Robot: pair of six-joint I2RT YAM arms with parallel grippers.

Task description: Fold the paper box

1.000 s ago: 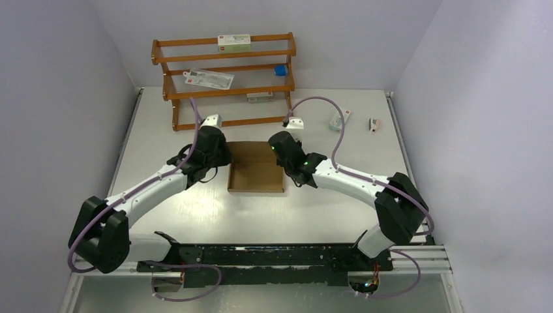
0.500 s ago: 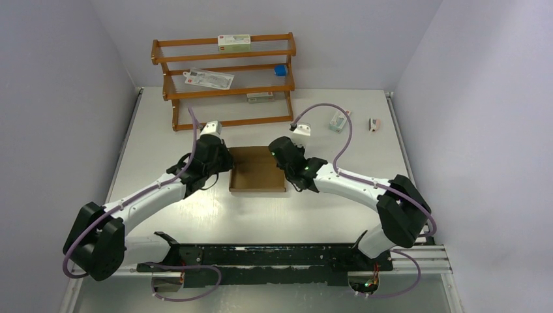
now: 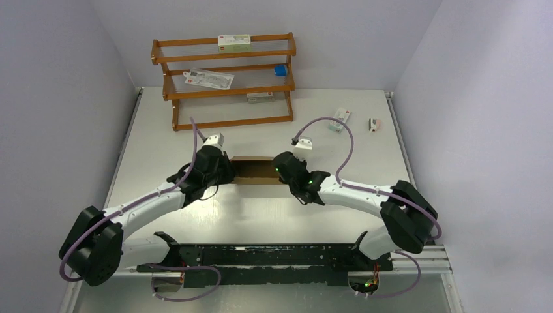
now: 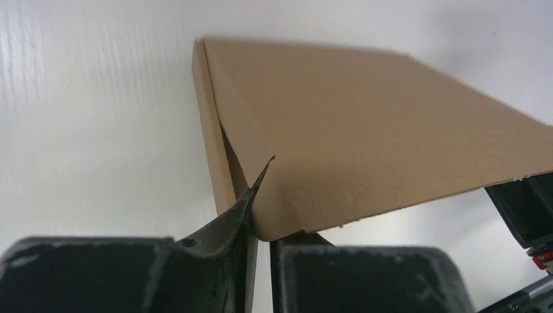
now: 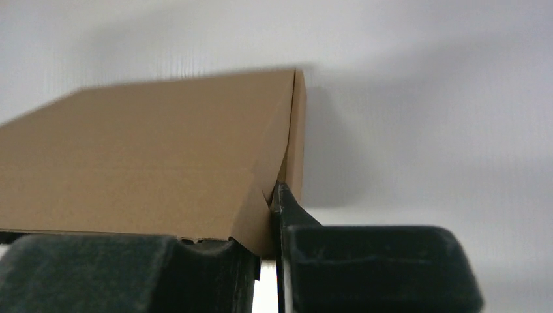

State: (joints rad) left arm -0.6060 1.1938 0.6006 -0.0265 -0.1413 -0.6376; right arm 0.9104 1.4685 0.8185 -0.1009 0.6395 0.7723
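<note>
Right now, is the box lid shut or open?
Half-shut: paper box lid raised at an angle, corners pinched by left tool and right tool.

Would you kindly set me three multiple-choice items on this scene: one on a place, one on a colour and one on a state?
1. Where on the table does the wooden rack stand?
A. at the far edge, left of centre
B. at the near edge, between the arm bases
C. in the far right corner

2. What colour is the paper box?
A. white and green
B. plain brown
C. blue

3. How do the left gripper and the right gripper stand to the box?
A. each shut on a corner of it
B. both open above it
C. only the left one holds it

Answers:
1 A: the top view shows the rack by the back wall, left of centre.
2 B: every view shows bare brown cardboard.
3 A: each wrist view shows fingers pinching a cardboard corner.
</note>
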